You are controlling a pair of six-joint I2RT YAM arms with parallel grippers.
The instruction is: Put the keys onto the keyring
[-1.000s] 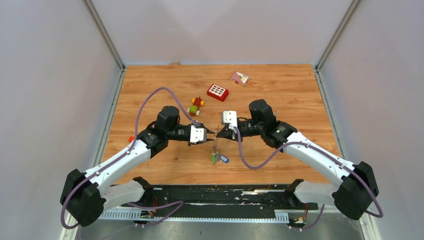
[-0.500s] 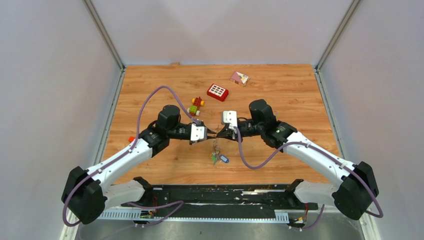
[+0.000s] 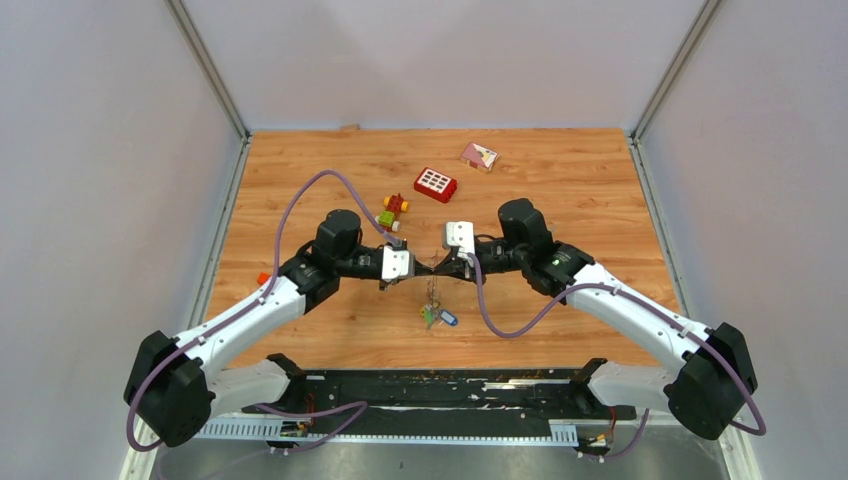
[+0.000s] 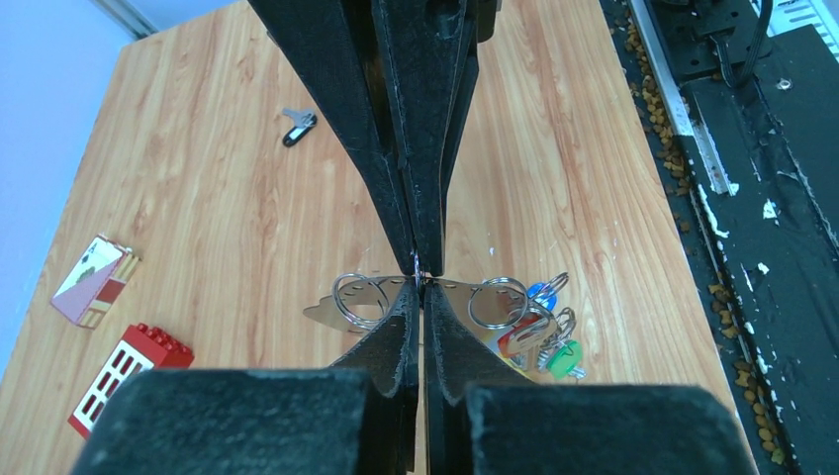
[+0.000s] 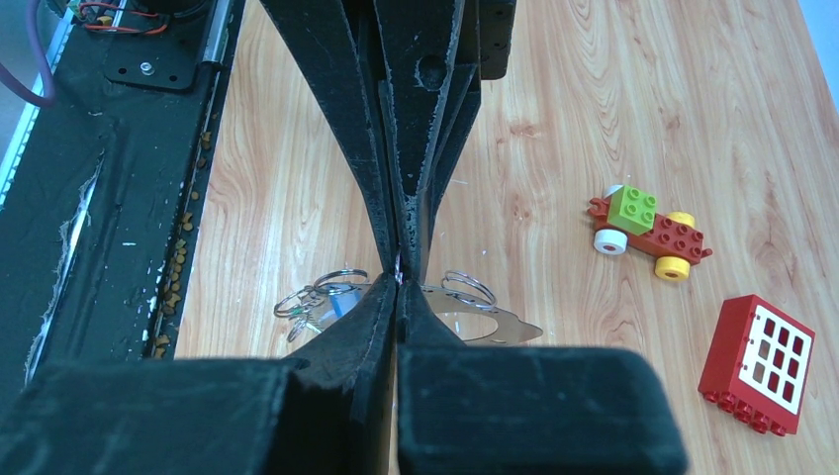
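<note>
The keyring point(image 3: 432, 288) is a thin grey metal hoop hanging above the table between both grippers. My left gripper point(image 3: 421, 268) and right gripper point(image 3: 441, 267) meet tip to tip and are both shut on its top edge. In the left wrist view my left gripper point(image 4: 420, 288) pinches the keyring point(image 4: 336, 309), which carries two small split rings. Keys point(image 4: 542, 334) with red, blue and green tags hang from it, also seen from above point(image 3: 438, 318). The right wrist view shows my right gripper point(image 5: 398, 283) shut on the keyring point(image 5: 495, 327). One loose key point(image 4: 297, 125) with a black tag lies on the table.
A red-yellow-green block toy point(image 3: 392, 212), a red brick with white squares point(image 3: 436, 184) and a pink box point(image 3: 479, 156) lie behind the grippers. A small red cube point(image 3: 262, 277) sits by the left arm. The black base rail point(image 3: 450, 385) runs along the near edge.
My left gripper has moved slightly right and away from the near edge, closing the gap to the right gripper's tips. The right arm and hanging keys have barely moved.
</note>
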